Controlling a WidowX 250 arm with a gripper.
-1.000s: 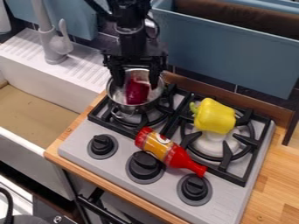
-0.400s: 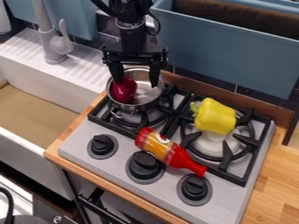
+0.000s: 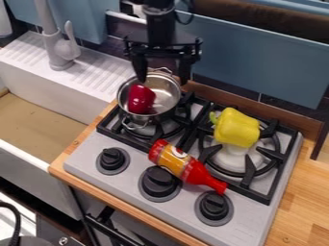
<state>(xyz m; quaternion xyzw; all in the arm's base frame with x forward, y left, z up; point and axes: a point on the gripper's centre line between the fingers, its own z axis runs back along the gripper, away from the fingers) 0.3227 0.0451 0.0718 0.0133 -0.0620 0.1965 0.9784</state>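
Pale grey stovetop (image 3: 130, 186) beside a white sink (image 3: 38, 115) fills my camera view; my gripper (image 3: 162, 79), fingers spread apart, hangs over the steel pot (image 3: 172, 91), where the dark red toy pepper (image 3: 141, 99) lies, left of a yellow bell pepper (image 3: 236, 128) and a red-capped sauce bottle (image 3: 183, 166)
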